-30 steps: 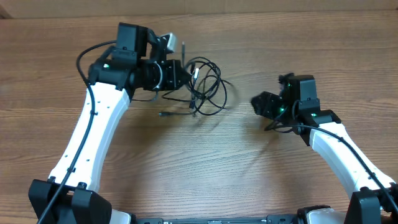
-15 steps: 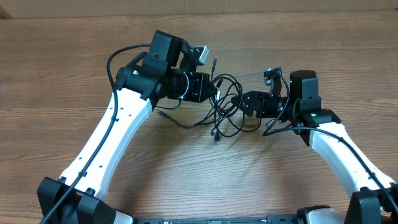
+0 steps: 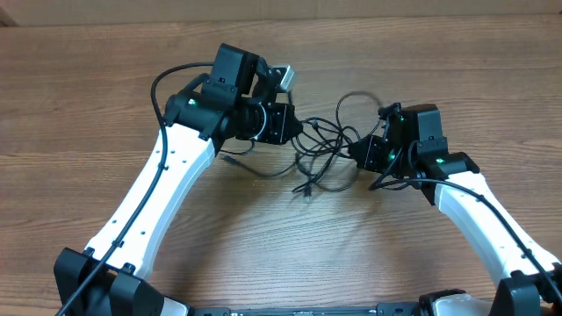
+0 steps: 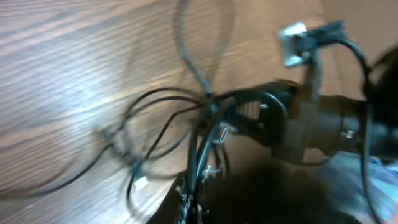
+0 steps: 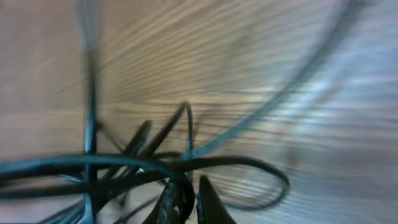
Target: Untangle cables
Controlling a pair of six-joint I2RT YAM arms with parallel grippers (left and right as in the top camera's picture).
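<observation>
**Inspector:** Where are the cables (image 3: 323, 156) lying, and what is holding them?

**Assessor:** They are hanging in a loose tangle between the two arms, partly resting on the table (image 3: 263, 237). The left gripper (image 3: 297, 132) is pinching strands at the tangle's left edge with its jaws fully closed. The right gripper (image 3: 358, 151) is also fully closed and appears to be clamping a strand on the right edge.

**Inspector:** How are you expecting them to handle?

**Assessor:** I am judging them light, limp and rather slick. They are likely sagging and sliding rather than holding a shape, and pulling hard risks tightening the knot. I am recommending a hold on a single strand close to a crossing, or just behind a plug (image 3: 305, 190), which is lying free on the near side.

**Inspector:** What is each view adding?

**Assessor:** The overhead view is showing the whole layout, including one loop (image 3: 351, 98) arching toward the far side. The right wrist view, though blurred, is showing strands crossing directly at the fingertips (image 5: 171, 198). The left wrist view is showing the opposite gripper among the strands, but its own jaws are lost in shadow.
</observation>
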